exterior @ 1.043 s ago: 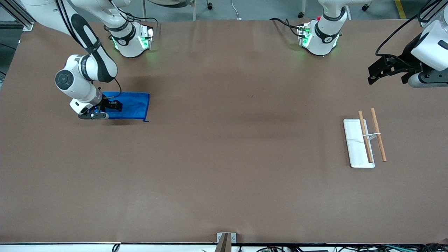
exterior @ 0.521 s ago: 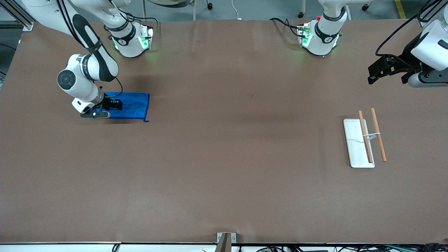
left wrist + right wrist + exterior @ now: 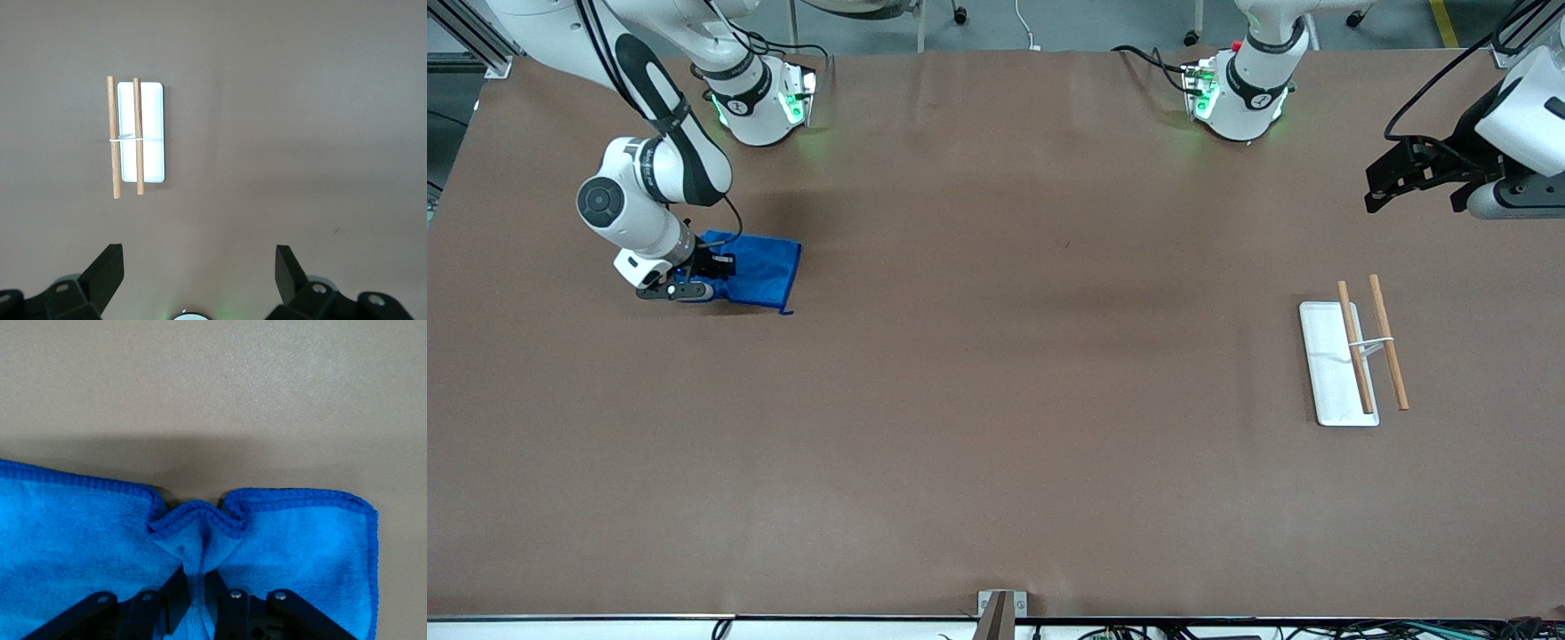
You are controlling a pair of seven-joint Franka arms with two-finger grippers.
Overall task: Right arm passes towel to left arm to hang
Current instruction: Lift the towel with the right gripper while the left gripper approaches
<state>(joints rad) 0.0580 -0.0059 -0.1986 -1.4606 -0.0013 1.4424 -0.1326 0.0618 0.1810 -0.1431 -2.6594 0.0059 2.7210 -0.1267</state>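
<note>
The bright blue towel lies on the brown table toward the right arm's end, one edge bunched up. My right gripper is shut on a pinched fold of the towel at that edge, low at the table. My left gripper is open and empty, high over the table's left-arm end, and waits. In the left wrist view its fingers stand wide apart with bare table between them. A small loop tag sticks out at the towel's corner nearest the front camera.
A white rack base with two wooden rods across it stands toward the left arm's end; it also shows in the left wrist view. The two arm bases stand along the table's edge farthest from the front camera.
My right gripper has closed on the towel's edge; the towel has bunched and its free edge has drawn in toward the gripper. The left arm has barely moved.
</note>
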